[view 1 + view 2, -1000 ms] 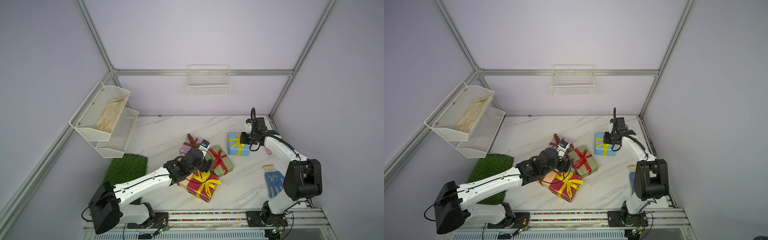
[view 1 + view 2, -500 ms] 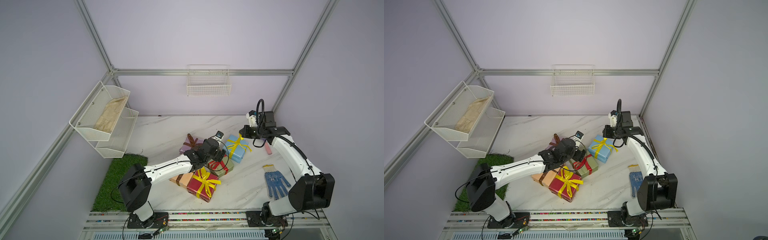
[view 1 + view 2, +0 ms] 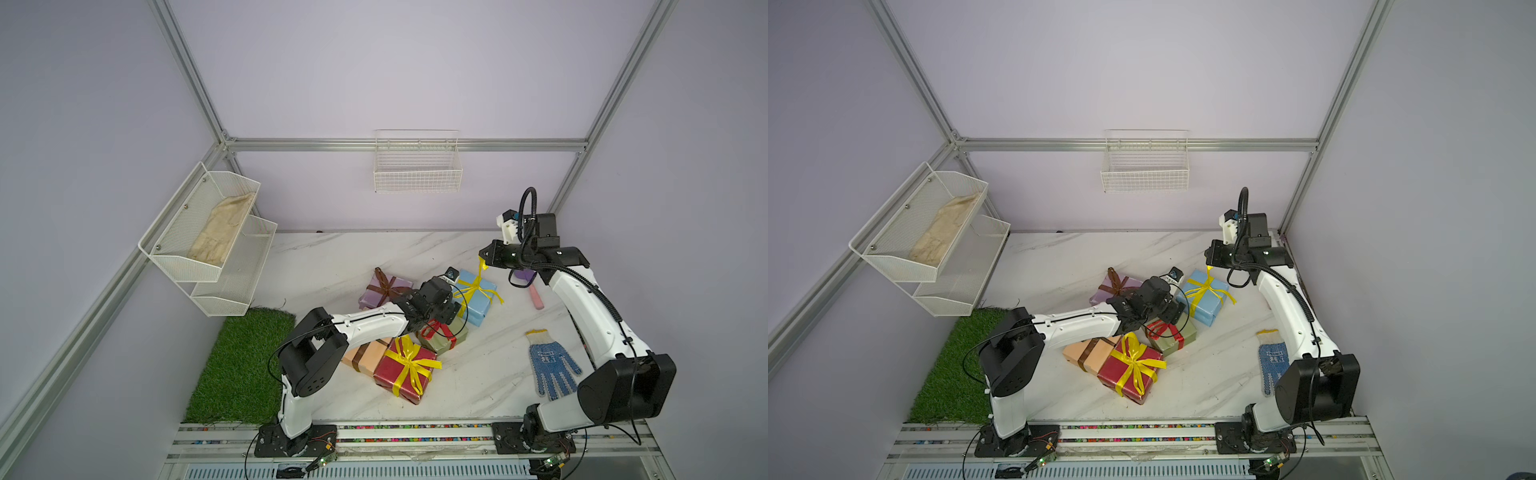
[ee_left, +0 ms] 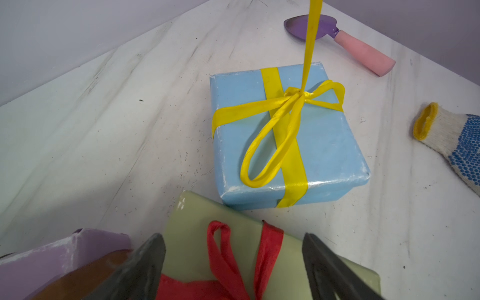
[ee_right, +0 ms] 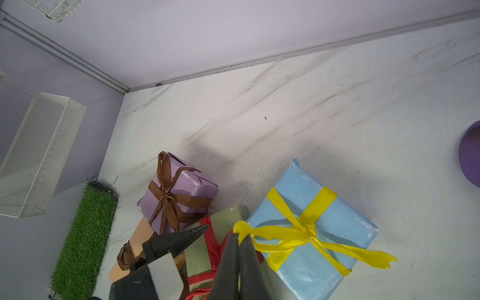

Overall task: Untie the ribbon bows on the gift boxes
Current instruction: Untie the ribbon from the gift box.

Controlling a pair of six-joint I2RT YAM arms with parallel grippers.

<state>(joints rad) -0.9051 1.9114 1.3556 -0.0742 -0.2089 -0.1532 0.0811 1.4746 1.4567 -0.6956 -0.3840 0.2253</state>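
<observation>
Right gripper (image 5: 239,244): I saw jaws pinched flat on tail of yellow ribbon (image 4: 283,122) tied round blue box (image 3: 480,309). Tail ran taut, a straight line rising from knot on lid to gripper; one loop lay slack on lid.
Left gripper (image 4: 232,236): jaws spread wide, holding nothing, poised above red ribbon (image 3: 436,330) on green box (image 3: 440,343).
I counted five boxes clustered mid-table (image 3: 332,257): blue, green, lilac box (image 3: 372,297), peach box (image 3: 372,353), dark red box (image 3: 390,372).
Ribbons: two yellow, two brown, one red.
</observation>
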